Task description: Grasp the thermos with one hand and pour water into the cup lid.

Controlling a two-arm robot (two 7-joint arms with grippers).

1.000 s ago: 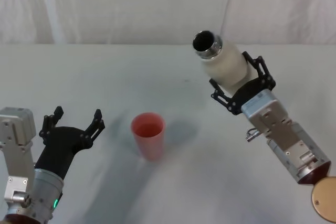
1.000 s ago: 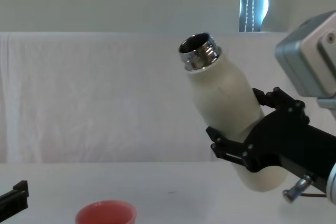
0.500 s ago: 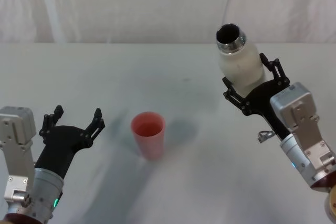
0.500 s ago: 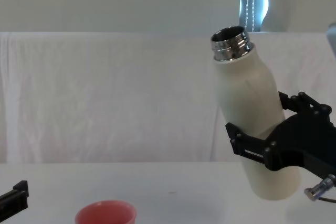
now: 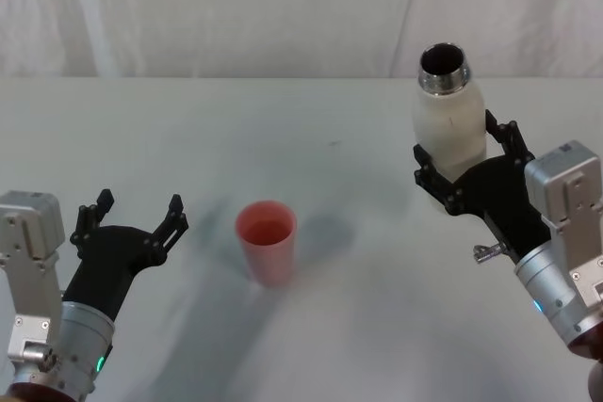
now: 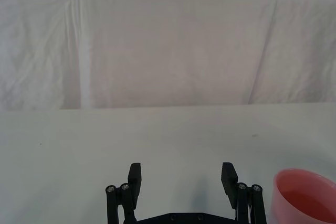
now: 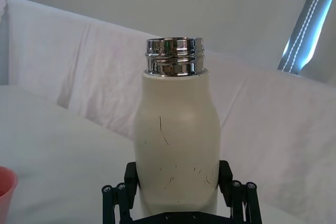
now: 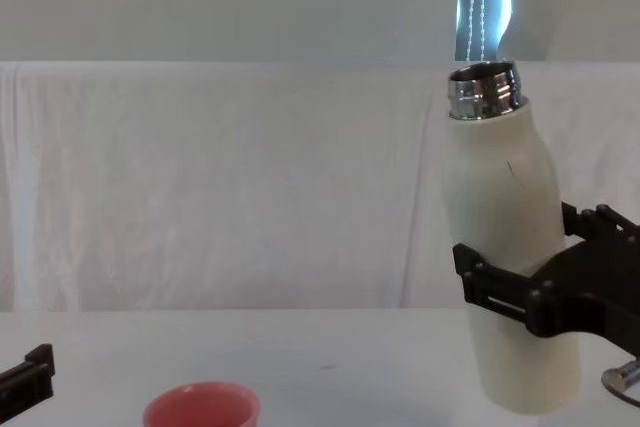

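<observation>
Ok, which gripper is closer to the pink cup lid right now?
The left. The left gripper hovers open above the table just left of the cup lid; the right gripper holds the thermos farther off, to its right.

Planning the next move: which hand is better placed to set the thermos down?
Right. The right hand is shut on the thermos, held near upright to the right of the cup lid. The left hand is open and empty.
</observation>
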